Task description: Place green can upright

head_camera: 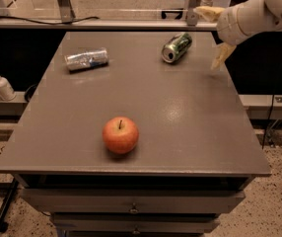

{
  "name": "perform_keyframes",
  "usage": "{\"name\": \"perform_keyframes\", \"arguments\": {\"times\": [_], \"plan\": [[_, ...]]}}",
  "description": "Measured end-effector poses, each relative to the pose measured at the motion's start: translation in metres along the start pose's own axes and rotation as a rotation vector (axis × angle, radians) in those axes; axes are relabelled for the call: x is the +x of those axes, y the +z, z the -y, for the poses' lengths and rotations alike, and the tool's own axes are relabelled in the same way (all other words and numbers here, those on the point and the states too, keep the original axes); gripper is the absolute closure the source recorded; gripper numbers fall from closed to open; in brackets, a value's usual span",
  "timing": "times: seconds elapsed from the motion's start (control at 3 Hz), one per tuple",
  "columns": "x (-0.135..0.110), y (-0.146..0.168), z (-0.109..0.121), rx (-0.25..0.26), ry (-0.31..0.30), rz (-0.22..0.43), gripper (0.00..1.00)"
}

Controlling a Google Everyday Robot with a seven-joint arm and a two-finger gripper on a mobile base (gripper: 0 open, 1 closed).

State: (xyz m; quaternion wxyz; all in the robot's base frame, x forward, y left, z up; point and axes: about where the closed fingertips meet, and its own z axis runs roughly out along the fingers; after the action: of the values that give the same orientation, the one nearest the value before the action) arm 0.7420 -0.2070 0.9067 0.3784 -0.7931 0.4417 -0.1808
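The green can [176, 47] lies on its side at the far right of the grey table [180, 117], its silver top facing the near left. My gripper [214, 36] hangs over the table's far right edge, just right of the can and apart from it. It is open and empty: one pale finger [207, 12] points toward the far edge and the other [221, 56] points down toward the table.
A silver can with blue markings [86, 59] lies on its side at the far left. A red apple [121, 135] stands near the front middle. A white bottle [2, 84] stands on a ledge left of the table. Drawers sit under the front edge.
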Motion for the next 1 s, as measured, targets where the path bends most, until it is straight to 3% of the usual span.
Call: {"name": "perform_keyframes", "arguments": {"times": [0.33,1.0], "plan": [[0.006,0.019,0.017,0.064,-0.021,0.014,0.0],[0.005,0.048,0.031,0.081,-0.113,0.025,0.0]]}}
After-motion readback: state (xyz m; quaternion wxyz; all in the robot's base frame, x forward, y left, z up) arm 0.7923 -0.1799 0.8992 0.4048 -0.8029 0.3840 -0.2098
